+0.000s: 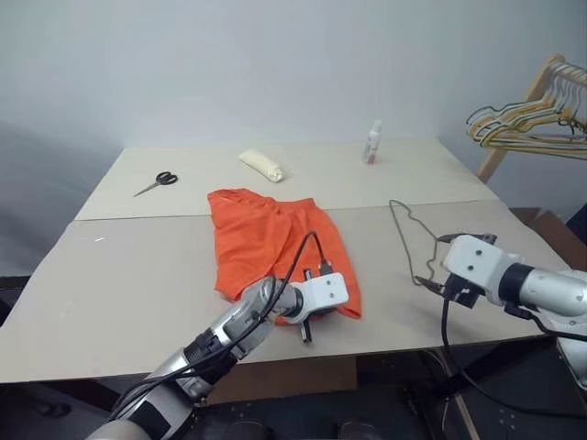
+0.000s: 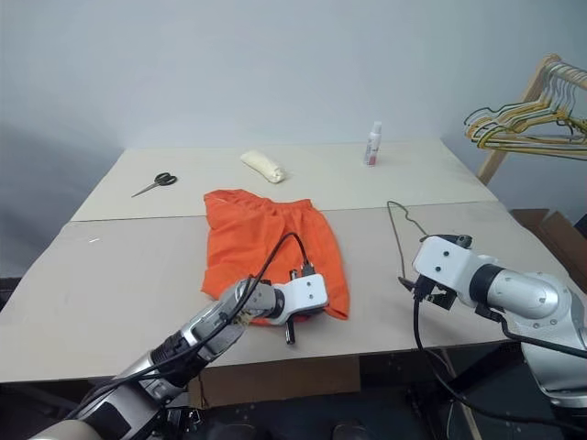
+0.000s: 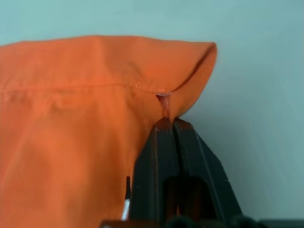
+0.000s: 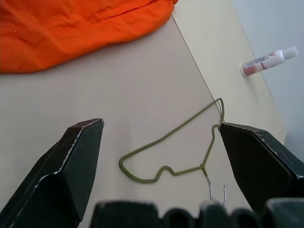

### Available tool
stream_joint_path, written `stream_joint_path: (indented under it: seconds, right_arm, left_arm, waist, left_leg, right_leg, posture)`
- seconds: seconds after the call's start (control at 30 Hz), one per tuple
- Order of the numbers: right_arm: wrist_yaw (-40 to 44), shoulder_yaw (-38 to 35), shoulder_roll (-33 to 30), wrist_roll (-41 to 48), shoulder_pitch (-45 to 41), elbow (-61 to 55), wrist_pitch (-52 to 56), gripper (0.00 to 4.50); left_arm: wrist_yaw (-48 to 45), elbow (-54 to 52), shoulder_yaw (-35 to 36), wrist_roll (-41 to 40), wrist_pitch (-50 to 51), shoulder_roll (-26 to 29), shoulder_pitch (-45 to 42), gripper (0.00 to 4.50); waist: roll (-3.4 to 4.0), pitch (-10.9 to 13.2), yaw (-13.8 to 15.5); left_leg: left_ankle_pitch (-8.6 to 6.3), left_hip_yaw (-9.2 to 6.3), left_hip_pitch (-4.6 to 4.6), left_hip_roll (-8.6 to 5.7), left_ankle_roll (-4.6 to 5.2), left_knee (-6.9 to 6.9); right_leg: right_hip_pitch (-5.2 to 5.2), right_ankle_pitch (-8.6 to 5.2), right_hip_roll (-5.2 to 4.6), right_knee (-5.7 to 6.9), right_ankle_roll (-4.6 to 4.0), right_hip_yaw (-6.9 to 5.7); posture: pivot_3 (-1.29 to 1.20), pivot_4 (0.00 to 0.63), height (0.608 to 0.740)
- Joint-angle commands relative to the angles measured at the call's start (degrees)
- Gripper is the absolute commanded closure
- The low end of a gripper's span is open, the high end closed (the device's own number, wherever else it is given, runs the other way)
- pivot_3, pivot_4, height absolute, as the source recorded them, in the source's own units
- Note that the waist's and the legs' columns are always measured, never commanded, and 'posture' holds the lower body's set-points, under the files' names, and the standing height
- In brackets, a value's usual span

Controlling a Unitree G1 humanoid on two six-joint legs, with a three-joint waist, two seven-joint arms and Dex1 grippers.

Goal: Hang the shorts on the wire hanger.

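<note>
The orange shorts lie spread flat in the middle of the table. My left gripper is at their near hem, shut on a corner of the fabric, which peaks up a little between the black fingertips. To the right, the thin wire hanger lies flat on the table, its hook toward the right edge. My right gripper hovers just above the hanger, open wide, with nothing between its fingers.
At the back of the table are black scissors on the left, a rolled white cloth and a small white bottle. A wooden rack with bunched hangers stands off the table's right side.
</note>
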Motion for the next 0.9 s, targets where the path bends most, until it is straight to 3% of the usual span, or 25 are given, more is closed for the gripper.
stream_joint_path:
  seconds: [0.03, 0.13, 0.27, 0.4, 0.67, 0.9]
  right_arm:
    - [0.15, 0.78, -0.37, -0.63, -1.32, -0.16, -2.06, 0.0]
    - [0.23, 2.88, 0.06, -1.1, -2.73, 0.93, -3.12, 0.0]
    - [-0.02, 8.35, 1.13, -3.95, -5.83, 3.77, -6.7, 0.0]
    - [-1.19, 15.67, 6.11, -7.45, -11.22, 8.78, -12.58, 0.0]
    - [-4.82, 29.43, 17.76, -17.69, -25.43, 29.32, -28.84, 0.0]
    - [-11.97, 34.67, 25.01, -24.21, -35.08, 49.42, -41.59, 0.0]
  left_arm:
    - [-3.76, -10.1, 5.81, -3.6, 2.12, 6.37, 4.19, 4.46]
    - [-6.68, -19.18, 13.1, -8.11, 4.57, 13.78, 9.91, 4.46]
    - [-11.42, -26.18, 24.15, -12.99, -0.74, 25.16, 19.36, 4.46]
    - [-18.16, -29.24, 37.34, -21.15, -6.77, 32.15, 28.89, 4.46]
    - [-19.86, -27.56, 52.64, -29.77, -8.49, 33.1, 36.79, 4.46]
    - [-19.56, -26.33, 58.21, -31.44, -9.66, 33.07, 39.94, 4.46]
  waist:
    - [0.03, 0.0, -0.04]
    - [0.04, 0.02, 0.3]
    - [0.0, 0.08, 0.62]
    - [-0.09, 0.16, 1.21]
    - [-0.08, 0.31, 3.29]
    - [-0.1, 0.3, 3.8]
  left_leg:
    - [0.0, 0.0, -0.01, 0.06, 0.0, -0.03]
    - [0.0, 0.01, -0.05, 0.09, -0.01, -0.06]
    - [0.0, 0.02, -0.03, 0.14, -0.01, -0.08]
    - [0.0, 0.05, -0.02, 0.2, -0.03, -0.2]
    - [0.04, 0.02, -0.05, 0.16, -0.1, -0.29]
    - [0.21, -0.02, -0.27, 0.0, -0.41, -0.54]
  right_leg:
    - [-0.06, 0.0, 0.02, 0.01, -0.02, 0.01]
    - [-0.15, -0.02, -0.01, 0.04, -0.05, 0.02]
    - [-0.17, -0.02, -0.05, 0.03, -0.06, 0.0]
    - [-0.22, -0.05, -0.07, 0.01, -0.13, -0.02]
    - [-0.32, -0.05, -0.06, 0.03, -0.16, -0.11]
    - [-0.71, -0.04, -0.08, 0.12, -0.28, -0.1]
  posture:
    - [0.09, 0.0, 0.74]
    - [0.11, 0.0, 0.74]
    - [0.15, 0.0, 0.74]
    - [0.19, 0.0, 0.74]
    - [0.24, 0.0, 0.74]
    - [0.27, 0.0, 0.74]
